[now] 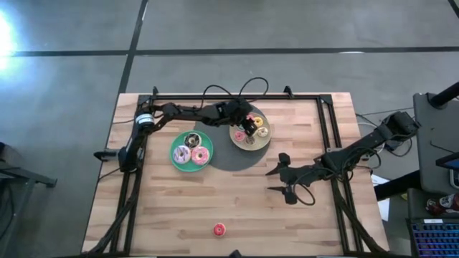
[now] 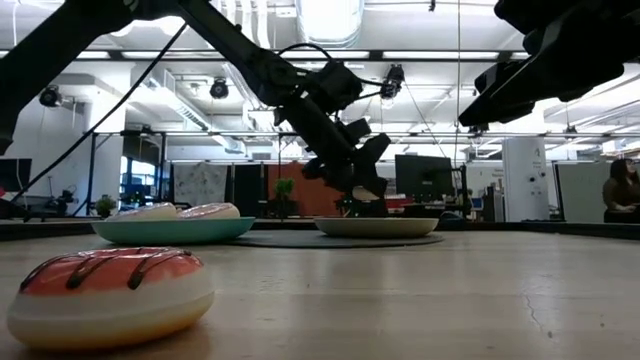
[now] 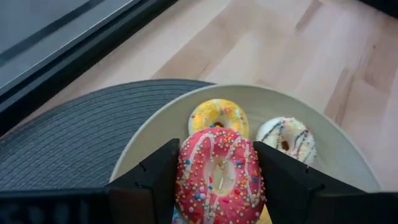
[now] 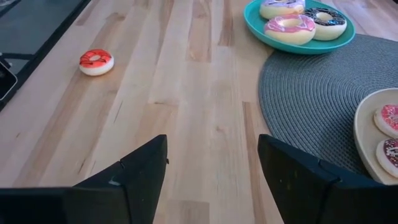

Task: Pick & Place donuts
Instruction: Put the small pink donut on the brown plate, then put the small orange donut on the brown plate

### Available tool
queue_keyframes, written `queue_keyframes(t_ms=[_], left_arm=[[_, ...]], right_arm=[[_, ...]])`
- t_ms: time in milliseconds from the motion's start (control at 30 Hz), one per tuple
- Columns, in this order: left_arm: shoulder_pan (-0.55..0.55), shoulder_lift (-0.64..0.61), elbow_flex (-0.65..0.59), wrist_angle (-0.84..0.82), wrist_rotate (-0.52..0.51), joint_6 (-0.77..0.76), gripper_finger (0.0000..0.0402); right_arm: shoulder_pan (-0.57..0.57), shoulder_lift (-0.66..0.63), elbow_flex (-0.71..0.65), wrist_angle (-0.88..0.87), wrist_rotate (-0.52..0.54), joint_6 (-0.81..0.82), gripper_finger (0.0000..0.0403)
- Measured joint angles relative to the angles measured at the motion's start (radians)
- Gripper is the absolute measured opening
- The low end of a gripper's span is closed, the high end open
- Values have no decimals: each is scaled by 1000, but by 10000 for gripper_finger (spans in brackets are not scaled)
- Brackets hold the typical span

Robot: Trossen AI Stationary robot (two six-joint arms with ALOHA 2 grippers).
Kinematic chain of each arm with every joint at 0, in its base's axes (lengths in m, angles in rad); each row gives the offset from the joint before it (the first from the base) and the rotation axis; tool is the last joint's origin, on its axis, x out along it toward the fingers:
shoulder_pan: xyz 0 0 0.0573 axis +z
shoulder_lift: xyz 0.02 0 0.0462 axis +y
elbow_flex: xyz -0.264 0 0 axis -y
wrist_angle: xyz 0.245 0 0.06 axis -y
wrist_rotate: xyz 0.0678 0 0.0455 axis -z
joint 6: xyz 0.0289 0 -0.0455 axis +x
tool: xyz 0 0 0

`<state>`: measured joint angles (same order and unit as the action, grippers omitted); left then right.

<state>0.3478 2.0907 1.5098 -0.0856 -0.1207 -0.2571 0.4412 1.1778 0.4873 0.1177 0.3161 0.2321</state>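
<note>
My left gripper (image 3: 217,171) is shut on a pink sprinkled donut (image 3: 219,180) over the pale-yellow plate (image 3: 336,149), which lies on a round grey mat (image 3: 81,130). A yellow donut (image 3: 217,115) and a white, dark-striped donut (image 3: 286,138) lie flat on that plate. The teal plate (image 1: 191,152) beside it holds three larger donuts. A red-iced donut (image 1: 219,229) lies alone near the table's near edge and shows large in the low view (image 2: 110,295). My right gripper (image 1: 278,174) hangs open over bare wood to the mat's right; the right wrist view shows nothing between its fingers (image 4: 211,155). My left gripper pinches the pink sprinkled donut between its two fingers (image 3: 155,171), which sit on opposite sides of its outer rim (image 3: 185,168). The arm reaches in from the table's left and slants down (image 2: 365,190). The donut's iced face is turned toward the wrist camera. Its lower edge is hidden, so I cannot tell whether it rests on the plate.
Black frame rails (image 1: 237,97) run along the far and side edges of the table. The wood between the mat and the red donut is open. In the right wrist view a pink donut (image 4: 388,118) and a brown one (image 4: 388,155) show on the pale plate's edge.
</note>
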Motion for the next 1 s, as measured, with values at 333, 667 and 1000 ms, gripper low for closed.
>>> queue_keyframes(t_ms=[333,667,1000], left_arm=[[5,-1,9,-28,2,-16,173],[10,-2,9,-28,26,-58,209],[10,-2,9,-29,27,-57,228]], right_arm=[[0,0,0,0,0,0,243],[0,0,0,7,0,0,240],[0,0,0,15,-3,5,240]])
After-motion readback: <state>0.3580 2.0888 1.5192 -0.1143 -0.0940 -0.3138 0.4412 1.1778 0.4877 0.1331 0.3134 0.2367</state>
